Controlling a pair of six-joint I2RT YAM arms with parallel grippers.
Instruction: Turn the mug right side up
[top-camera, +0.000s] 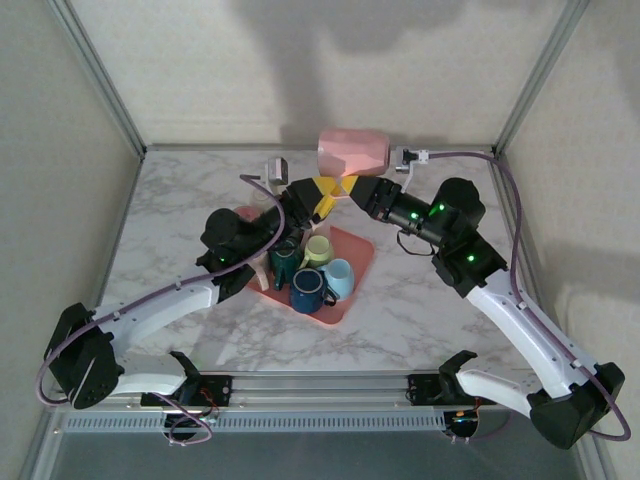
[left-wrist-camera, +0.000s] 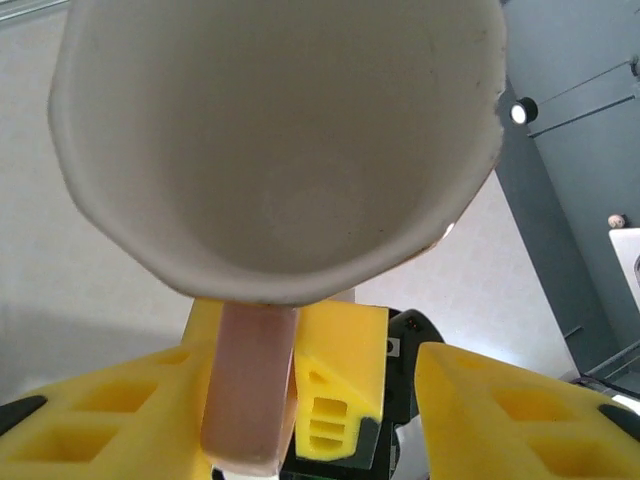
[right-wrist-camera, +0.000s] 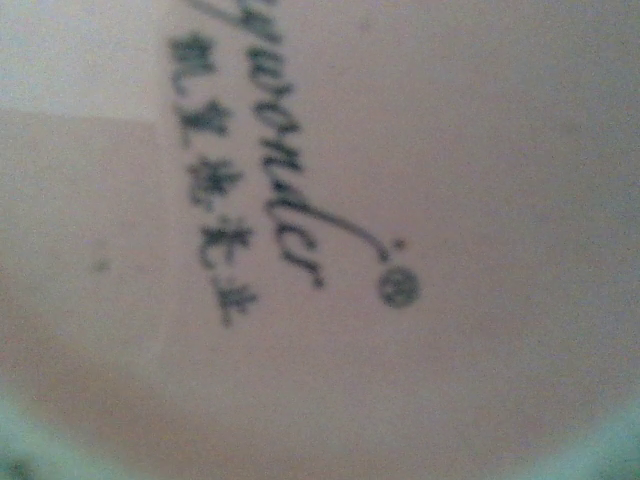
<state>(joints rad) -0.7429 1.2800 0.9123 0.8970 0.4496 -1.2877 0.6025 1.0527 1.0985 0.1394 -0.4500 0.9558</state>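
My right gripper (top-camera: 346, 187) pinches the handle (left-wrist-camera: 250, 390) of the pink mug (top-camera: 352, 150), which hangs on its side in the air beyond the tray (top-camera: 358, 258). My left gripper (top-camera: 316, 197) stands half open astride that handle, clamping nothing.

Marbled table, one tray on it
The white, grey-veined table (top-camera: 170, 200) carries a pink tray (top-camera: 357, 258), which lies flat near the middle, turned cornerwise to the table's edges. Marble shows to the left, right and behind the tray. In front of the tray, a metal rail (top-camera: 320, 385) runs along the table's near edge.
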